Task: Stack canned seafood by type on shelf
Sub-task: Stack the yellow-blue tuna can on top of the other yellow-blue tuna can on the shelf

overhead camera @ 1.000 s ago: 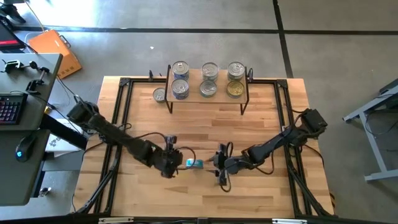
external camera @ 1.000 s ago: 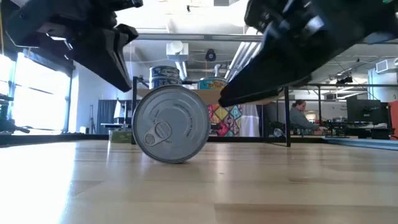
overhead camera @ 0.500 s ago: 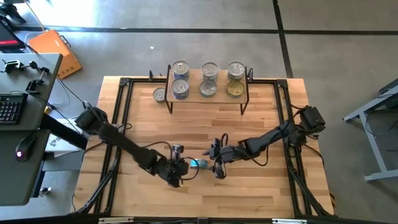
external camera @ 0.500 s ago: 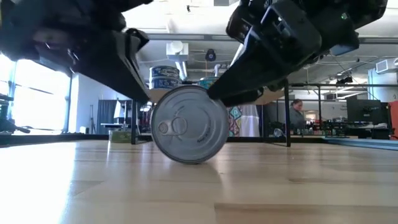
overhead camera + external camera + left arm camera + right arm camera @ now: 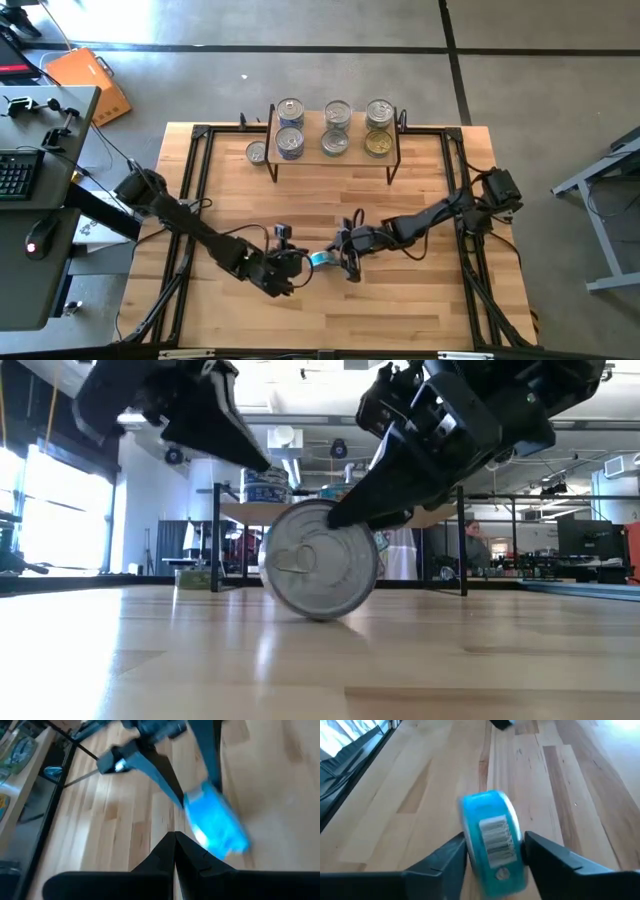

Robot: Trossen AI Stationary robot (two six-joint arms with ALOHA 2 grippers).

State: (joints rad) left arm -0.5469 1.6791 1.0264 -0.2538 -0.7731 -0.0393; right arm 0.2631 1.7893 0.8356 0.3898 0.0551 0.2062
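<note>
Round silver-lidded tin (image 5: 319, 572) on edge between right pincer (image 5: 492, 852) fingers.

A keyboard (image 5: 12, 175) and mouse (image 5: 38, 246) sit on a desk (image 5: 60, 110)

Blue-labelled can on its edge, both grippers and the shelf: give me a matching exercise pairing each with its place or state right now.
Things:
1. blue-labelled can
2. left gripper
3. right gripper
4. shelf

States:
A. fingers shut, tips next to the can
B. at the table's far edge, carrying six cans
C. on its edge on the table, between both grippers
D. fingers apart, one on either side of the can

Pairs: 1-C, 2-A, 3-D, 4-B
</note>
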